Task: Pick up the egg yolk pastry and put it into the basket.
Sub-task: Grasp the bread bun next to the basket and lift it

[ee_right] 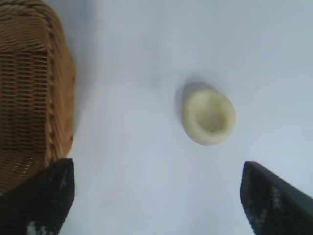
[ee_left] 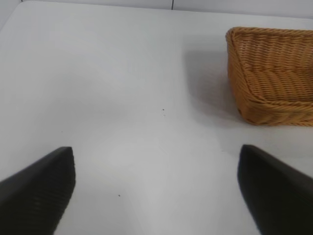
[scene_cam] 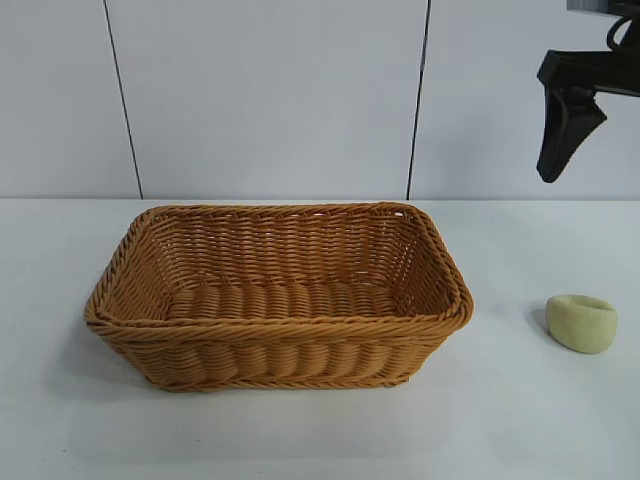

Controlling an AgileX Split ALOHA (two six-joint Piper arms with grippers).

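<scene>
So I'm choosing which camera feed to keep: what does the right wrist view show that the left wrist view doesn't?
Only the right wrist view shows the egg yolk pastry, lying on the table beside the basket, ahead of the open right gripper. Only the left wrist view shows the open left gripper over bare table. Both show part of the basket and the white tabletop.

Exterior faces table (scene_cam: 320, 440) level-ish, close. Left wrist looks obliquely, right wrist steeply down. All share the basket (scene_cam: 280, 335) (ee_left: 274, 78) (ee_right: 29, 88).
</scene>
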